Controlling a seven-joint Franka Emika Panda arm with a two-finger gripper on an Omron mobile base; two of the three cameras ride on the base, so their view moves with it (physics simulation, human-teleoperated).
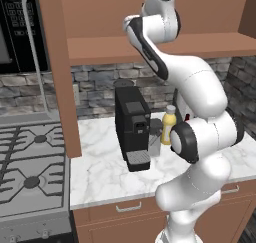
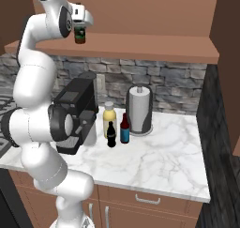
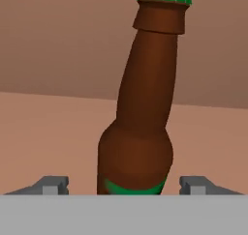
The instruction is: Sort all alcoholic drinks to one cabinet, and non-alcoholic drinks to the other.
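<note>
My jaws stand released either side of the brown bottle (image 3: 138, 132), leaning, slick, breakable glass; I'd retake its body.

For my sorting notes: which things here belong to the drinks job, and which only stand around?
Job:
- brown glass bottle with green label
- yellow bottle with whitish cap
- small black cola bottle
- blue bottle with dark red neck
- brown wooden wall cabinet

Standing around:
- black coffee machine
- paper towel roll
</note>
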